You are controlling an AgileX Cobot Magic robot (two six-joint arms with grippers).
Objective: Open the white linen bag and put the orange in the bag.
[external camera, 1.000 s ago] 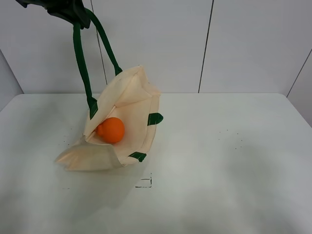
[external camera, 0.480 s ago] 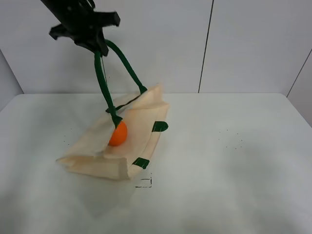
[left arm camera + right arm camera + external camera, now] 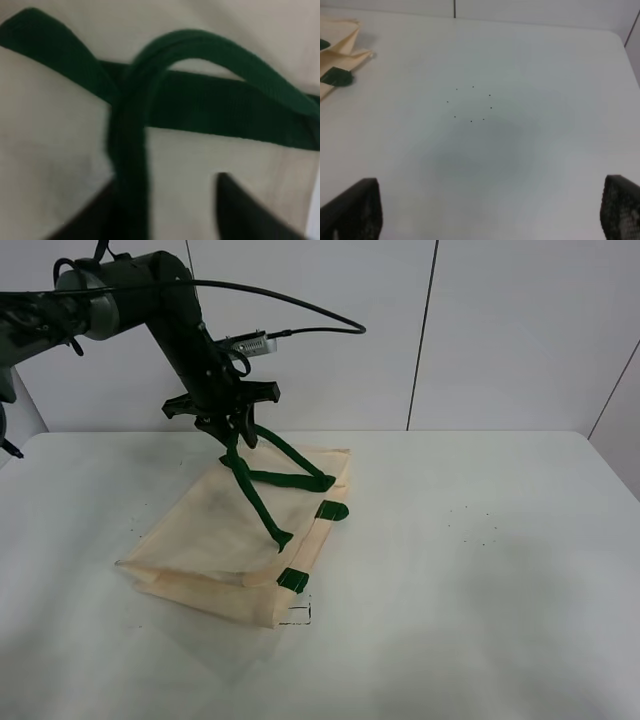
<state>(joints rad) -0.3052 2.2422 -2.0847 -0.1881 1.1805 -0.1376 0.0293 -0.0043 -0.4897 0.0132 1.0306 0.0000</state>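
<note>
The white linen bag [image 3: 215,530] lies nearly flat on the table, its mouth toward the right. The orange is hidden; I see none of it in any view. My left gripper [image 3: 232,438] hangs just above the bag's far edge, and one dark green handle [image 3: 262,502] rises up to it. In the left wrist view the handle [image 3: 210,50] loops in front of the gripper [image 3: 170,205]. Its two dark fingers stand apart with cream cloth showing between them, and the strap runs along one finger. My right gripper [image 3: 490,205] is open and empty over bare table.
The second green handle shows only as short tabs [image 3: 333,510] at the bag's mouth edge. A small black square mark [image 3: 297,615] is on the white table [image 3: 480,570] just in front of the bag. A bag corner [image 3: 340,55] shows in the right wrist view.
My left gripper came down and to the right with the handle. The bag, held up open before, has collapsed flat, and the orange that showed in its mouth is now covered.
</note>
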